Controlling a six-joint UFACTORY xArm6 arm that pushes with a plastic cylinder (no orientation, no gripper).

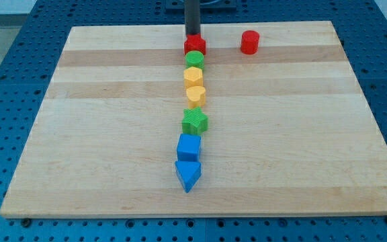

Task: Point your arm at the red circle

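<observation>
Camera view of the wooden board [301, 134] on the blue perforated table [5, 67]. Your dark rod comes down from the view's top, and my tip [192, 35] sits at the top edge of the red block [195, 46], touching it or just short of it; the rod carries no claw, so no open or closed state can be read. The red circle [249, 42], a short cylinder, stands alone near the board's top edge, well apart to the view's right of the tip. Below the red block, whose shape is unclear, you see a column running toward the view's bottom: a green round block [194, 60], a yellow block [193, 76], a second yellow block [195, 95], a green star-like block [195, 122], a blue cube [189, 146] and a blue triangle [187, 174]. The upper four blocks touch or nearly touch; the green star sits slightly apart from the yellow above it
</observation>
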